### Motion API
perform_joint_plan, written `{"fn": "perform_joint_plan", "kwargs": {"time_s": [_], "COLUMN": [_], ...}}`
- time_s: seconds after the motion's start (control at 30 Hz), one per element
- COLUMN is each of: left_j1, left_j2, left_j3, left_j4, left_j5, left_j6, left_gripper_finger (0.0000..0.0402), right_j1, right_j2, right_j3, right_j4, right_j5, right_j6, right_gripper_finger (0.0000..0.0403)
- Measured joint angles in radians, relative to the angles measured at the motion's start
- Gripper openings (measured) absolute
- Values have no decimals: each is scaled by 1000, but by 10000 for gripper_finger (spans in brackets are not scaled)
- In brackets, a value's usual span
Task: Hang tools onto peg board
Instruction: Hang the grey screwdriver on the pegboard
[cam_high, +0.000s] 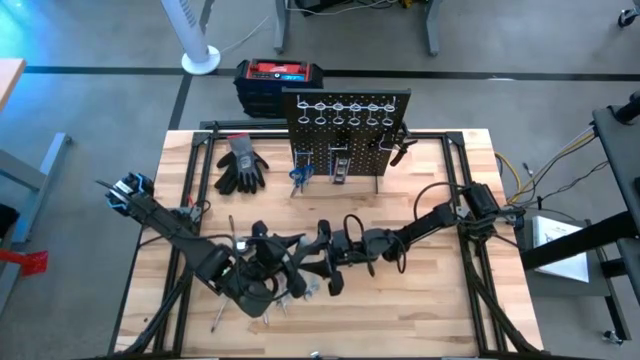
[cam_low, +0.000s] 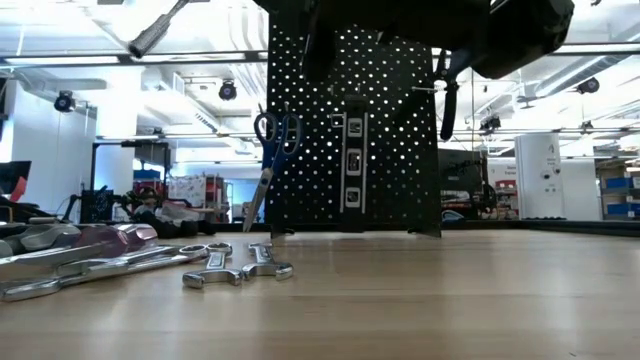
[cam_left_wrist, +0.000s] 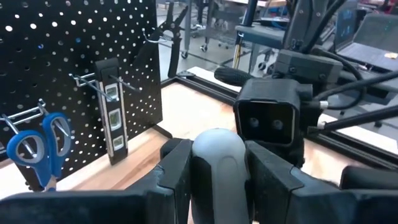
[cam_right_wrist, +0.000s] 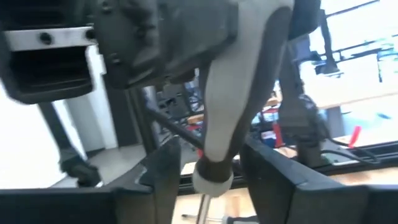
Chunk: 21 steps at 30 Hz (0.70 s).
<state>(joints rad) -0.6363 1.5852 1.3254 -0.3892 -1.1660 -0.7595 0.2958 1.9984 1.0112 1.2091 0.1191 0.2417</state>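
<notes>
A grey-handled screwdriver (cam_right_wrist: 239, 93) hangs in the air over the middle of the table, and my left gripper (cam_left_wrist: 217, 155) is shut on its handle. Its metal shaft (cam_low: 150, 35) slants down toward the table's left. My right gripper (cam_right_wrist: 211, 168) comes in from the right. Its fingers stand on either side of the handle's narrow end by the dark collar, with a gap showing on one side. On the upright black peg board (cam_high: 345, 130) hang blue scissors (cam_low: 275, 140), a black level bar (cam_low: 352, 165) and dark pliers (cam_low: 447, 100). My left gripper pinches the screwdriver's grey handle near its rounded butt end (cam_left_wrist: 217, 146) between its two fingers. The fingers reach roughly level toward the right arm. The screwdriver is lifted clear of the table and tilted, with its shaft slanting down and to the left.
Silver wrenches (cam_low: 235, 268) and other tools (cam_low: 70, 255) lie on the near left of the table, below the arms. Grey-black gloves (cam_high: 240, 165) lie left of the board. A red-topped black box (cam_high: 280, 75) stands behind it. The right half of the table (cam_high: 440, 300) is bare wood.
</notes>
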Motion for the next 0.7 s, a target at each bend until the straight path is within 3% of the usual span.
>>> {"fn": "perform_joint_plan", "kwargs": {"time_s": [0.17,0.3,0.4,0.5,0.7], "left_j1": [7,5,5,-1,-36], "left_j2": [0,1,1,-4,-65], "left_j3": [-5,-4,0,49,231], "left_j4": [14,17,-10,-164,-569], "left_j5": [-3,-2,15,27,12], "left_j6": [-1,0,46,72,-102], "left_gripper_finger": [111,111,113,159,270], "right_j1": [0,0,1,8,31], "right_j2": [0,0,0,0,2], "right_j3": [11,11,9,9,3], "right_j4": [1,-1,-26,-82,-210], "right_j5": [37,34,40,99,265], "right_j6": [-4,-9,-34,-22,22], "right_gripper_finger": [112,62,60,60,60]}}
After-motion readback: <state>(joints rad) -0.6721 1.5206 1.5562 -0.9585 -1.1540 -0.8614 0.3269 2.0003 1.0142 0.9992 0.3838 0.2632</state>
